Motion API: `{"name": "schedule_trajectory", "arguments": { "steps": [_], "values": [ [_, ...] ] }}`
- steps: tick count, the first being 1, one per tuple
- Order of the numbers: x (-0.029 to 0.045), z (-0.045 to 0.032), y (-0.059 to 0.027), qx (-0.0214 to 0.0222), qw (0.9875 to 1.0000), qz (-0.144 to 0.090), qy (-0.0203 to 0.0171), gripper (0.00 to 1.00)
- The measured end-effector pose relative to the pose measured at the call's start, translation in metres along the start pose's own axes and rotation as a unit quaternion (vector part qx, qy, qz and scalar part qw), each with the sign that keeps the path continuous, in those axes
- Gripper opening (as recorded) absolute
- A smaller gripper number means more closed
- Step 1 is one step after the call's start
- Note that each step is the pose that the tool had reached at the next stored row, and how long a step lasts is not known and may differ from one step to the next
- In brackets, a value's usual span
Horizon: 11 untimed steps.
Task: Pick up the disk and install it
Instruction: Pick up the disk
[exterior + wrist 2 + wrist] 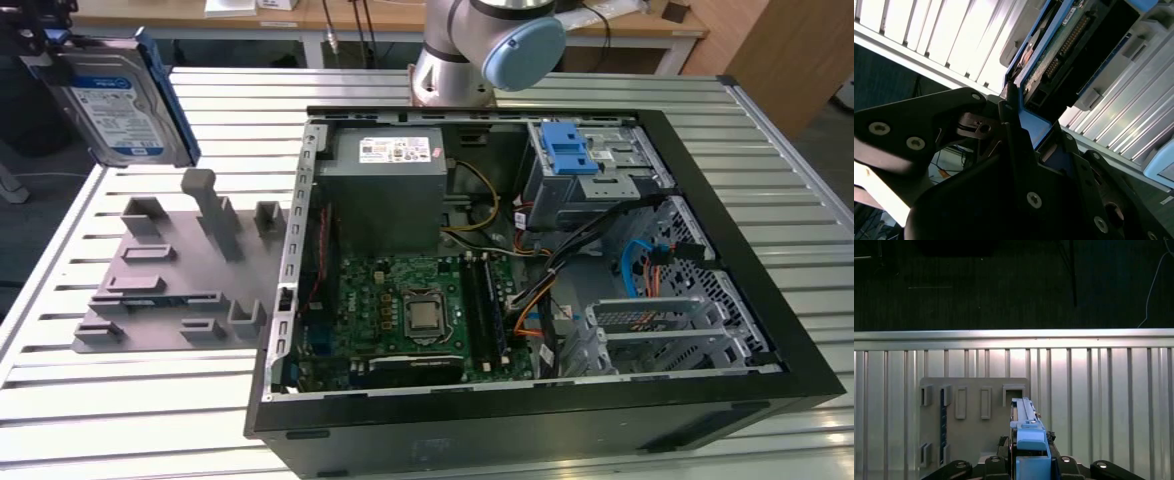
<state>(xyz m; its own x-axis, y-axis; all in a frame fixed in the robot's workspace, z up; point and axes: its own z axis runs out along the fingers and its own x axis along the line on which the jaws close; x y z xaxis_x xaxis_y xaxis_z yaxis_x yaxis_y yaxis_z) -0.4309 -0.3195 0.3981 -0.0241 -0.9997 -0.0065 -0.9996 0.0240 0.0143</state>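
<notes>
The disk (pixel 118 100), silver with a blue-and-white label and a blue rail frame, hangs upright in the air at the exterior view's far left, above the grey holder plate (pixel 174 280). My gripper (pixel 47 45) is shut on its upper end. In the second wrist view the disk (pixel 1064 45) shows its green circuit board and blue rail, clamped by the black fingers (pixel 1010 112). Its blue-railed edge (pixel 1026 427) appears in the first wrist view, standing up from my gripper (pixel 1029 465) over the holder plate (pixel 969 440).
The open black computer case (pixel 747 330) lies on the slatted metal table (pixel 134 420), with motherboard (pixel 400 310), grey power supply (pixel 387 165) and a drive cage carrying a bright blue latch (pixel 574 155). The arm's base (pixel 461 60) stands behind the case.
</notes>
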Motion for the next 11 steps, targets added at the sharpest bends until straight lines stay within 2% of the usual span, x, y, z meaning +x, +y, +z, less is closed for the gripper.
{"name": "schedule_trajectory", "arguments": {
  "steps": [11],
  "values": [
    [0.0,-0.0056,0.0001,0.0,1.0,0.0,0.0,0.36]
  ]
}}
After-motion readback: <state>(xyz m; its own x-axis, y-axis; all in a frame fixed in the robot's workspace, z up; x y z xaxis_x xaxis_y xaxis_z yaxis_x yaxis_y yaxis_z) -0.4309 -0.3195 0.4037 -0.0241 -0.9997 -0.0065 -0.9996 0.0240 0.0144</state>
